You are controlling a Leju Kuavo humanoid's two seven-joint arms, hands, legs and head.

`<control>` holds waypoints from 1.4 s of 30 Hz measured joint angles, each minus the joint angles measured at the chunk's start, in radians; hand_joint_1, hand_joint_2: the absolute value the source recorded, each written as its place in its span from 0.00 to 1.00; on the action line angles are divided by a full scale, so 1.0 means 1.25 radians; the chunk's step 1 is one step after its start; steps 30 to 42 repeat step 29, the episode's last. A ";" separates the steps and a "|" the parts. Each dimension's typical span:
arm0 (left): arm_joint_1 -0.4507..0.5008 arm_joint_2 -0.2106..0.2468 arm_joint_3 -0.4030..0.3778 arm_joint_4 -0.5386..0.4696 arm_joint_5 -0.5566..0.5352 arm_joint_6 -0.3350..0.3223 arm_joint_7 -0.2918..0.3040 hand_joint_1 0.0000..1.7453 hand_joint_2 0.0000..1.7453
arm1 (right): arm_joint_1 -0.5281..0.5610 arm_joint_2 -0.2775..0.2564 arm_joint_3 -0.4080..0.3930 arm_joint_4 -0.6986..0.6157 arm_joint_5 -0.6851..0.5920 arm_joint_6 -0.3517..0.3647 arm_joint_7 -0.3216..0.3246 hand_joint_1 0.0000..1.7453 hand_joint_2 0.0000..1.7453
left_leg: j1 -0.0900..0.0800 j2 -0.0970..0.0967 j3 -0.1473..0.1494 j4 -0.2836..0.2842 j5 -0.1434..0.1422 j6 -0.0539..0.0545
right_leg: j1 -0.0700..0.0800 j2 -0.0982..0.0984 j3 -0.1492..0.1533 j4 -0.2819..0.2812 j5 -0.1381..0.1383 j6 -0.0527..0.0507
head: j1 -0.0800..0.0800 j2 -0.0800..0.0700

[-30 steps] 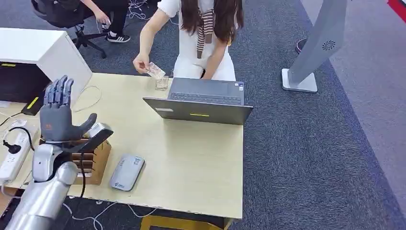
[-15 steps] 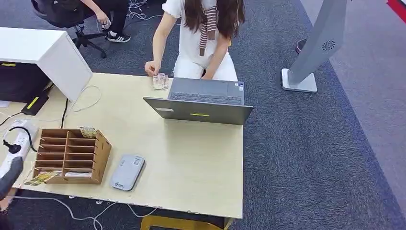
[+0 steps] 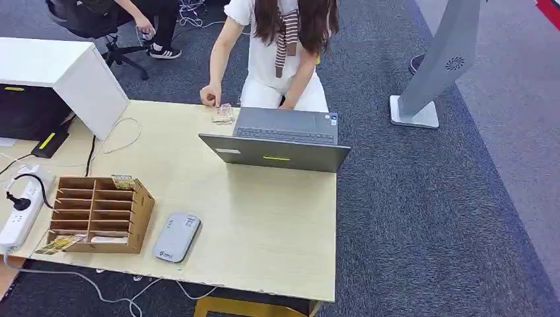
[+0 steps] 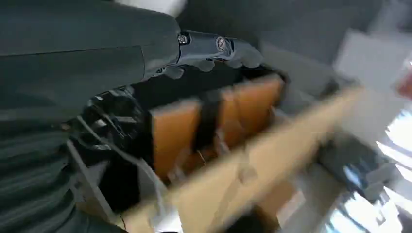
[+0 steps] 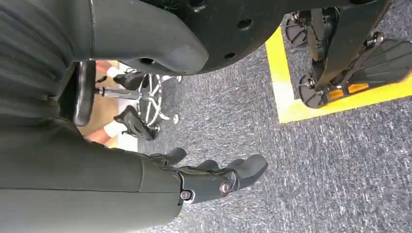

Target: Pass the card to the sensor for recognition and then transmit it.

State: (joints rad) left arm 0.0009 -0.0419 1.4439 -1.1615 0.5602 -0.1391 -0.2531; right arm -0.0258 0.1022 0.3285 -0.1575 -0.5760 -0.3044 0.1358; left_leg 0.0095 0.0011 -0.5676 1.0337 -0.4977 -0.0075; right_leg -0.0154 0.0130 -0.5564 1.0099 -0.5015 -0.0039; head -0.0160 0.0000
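Observation:
A grey card reader (image 3: 176, 236) lies near the table's front edge, right of a wooden slotted card holder (image 3: 99, 212). One card (image 3: 122, 181) stands out of the holder's top. Another card (image 3: 58, 244) pokes out at its lower left corner. In the blurred left wrist view my left hand (image 4: 214, 48) holds nothing, its fingers stretched out beside the table's edge. My right hand (image 5: 214, 178) hangs over the grey carpet with loosely spread fingers and nothing in it.
A laptop (image 3: 277, 142) stands at the table's far side. A person behind it has a hand (image 3: 211, 94) by a small clear object (image 3: 223, 113). A white power strip (image 3: 20, 211) and cables lie at the left. A grey kiosk stand (image 3: 436, 66) is on the carpet.
My left arm, raised over the card holder a second ago, has dropped out of the head view. The person has set a card down on the small clear object by the laptop.

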 joint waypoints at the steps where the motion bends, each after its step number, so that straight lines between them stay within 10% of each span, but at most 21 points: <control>1: 0.001 -0.004 0.003 0.070 -0.028 0.035 -0.020 0.00 1.00 | 0.000 0.000 0.000 0.000 0.000 0.000 0.000 0.00 1.00 | 0.000 0.000 0.000 0.000 0.000 0.000 | 0.000 0.000 0.000 0.000 0.000 0.000 | 0.000 0.000; 6: -0.001 -0.029 0.005 0.318 -0.093 0.099 -0.068 0.00 1.00 | 0.000 0.001 0.000 0.000 0.000 -0.001 -0.003 0.00 1.00 | -0.001 -0.001 -0.001 0.000 -0.001 0.001 | 0.000 -0.002 0.001 -0.001 0.000 0.001 | 0.001 0.000; 7: -0.004 -0.030 0.005 0.365 -0.112 0.126 -0.063 0.00 0.00 | 0.000 0.001 0.000 0.000 0.002 -0.001 -0.006 0.00 1.00 | -0.001 -0.001 -0.001 0.001 -0.001 0.001 | -0.001 -0.002 0.001 -0.001 0.001 0.001 | 0.000 0.000; 17: -0.038 -0.067 0.005 0.635 -0.153 0.243 -0.031 0.00 0.00 | 0.000 0.002 0.000 0.000 0.012 0.003 -0.010 0.00 1.00 | -0.002 -0.001 0.000 0.001 0.000 0.002 | -0.001 -0.002 0.001 -0.001 0.001 0.002 | 0.000 0.000; 18: -0.040 -0.067 0.005 0.646 -0.158 0.249 -0.019 0.00 0.00 | 0.000 0.002 0.000 0.000 0.012 0.006 -0.013 0.00 0.00 | -0.002 -0.001 0.000 0.001 0.000 0.002 | -0.001 -0.002 0.001 -0.001 0.001 0.002 | 0.001 0.000; 19: -0.042 -0.068 0.005 0.656 -0.165 0.255 -0.001 0.00 0.00 | 0.000 0.002 0.000 0.000 0.013 0.011 -0.017 0.00 0.00 | -0.001 -0.001 0.000 0.001 0.000 0.002 | -0.001 -0.002 0.001 -0.001 0.001 0.002 | 0.000 0.000; 20: -0.043 -0.069 0.004 0.665 -0.173 0.260 0.011 0.00 1.00 | 0.000 0.002 0.000 0.000 0.013 0.016 -0.020 0.00 0.00 | -0.001 -0.001 0.000 0.001 0.000 0.002 | -0.001 -0.002 0.001 -0.001 0.001 0.002 | 0.001 0.000; 21: -0.045 -0.073 0.001 0.674 -0.183 0.261 0.019 0.00 1.00 | 0.000 0.001 0.000 0.000 0.013 0.020 -0.024 0.00 1.00 | -0.001 -0.001 0.000 0.001 0.000 0.002 | -0.001 -0.002 0.001 -0.001 0.001 0.002 | 0.000 0.000; 26: -0.043 -0.084 -0.070 0.697 -0.240 0.209 0.033 0.00 1.00 | 0.004 -0.004 -0.004 -0.002 0.027 0.058 -0.044 0.00 1.00 | -0.001 -0.001 0.000 0.001 0.000 0.002 | -0.001 -0.002 0.001 -0.001 0.001 0.002 | 0.001 0.000; 27: -0.041 -0.084 -0.094 0.698 -0.246 0.204 0.037 0.00 0.00 | 0.005 -0.005 -0.007 -0.003 0.036 0.065 -0.045 0.00 0.00 | -0.001 -0.001 0.000 0.001 0.000 0.002 | -0.001 -0.002 0.001 -0.001 0.001 0.002 | 0.001 0.000; 42: -0.038 -0.083 -0.150 0.698 -0.259 0.196 0.045 0.00 0.00 | 0.010 -0.009 -0.016 -0.009 0.060 0.077 -0.050 0.00 0.00 | -0.001 -0.001 0.000 0.001 0.000 0.002 | -0.001 -0.002 0.001 -0.001 0.001 0.002 | 0.001 0.000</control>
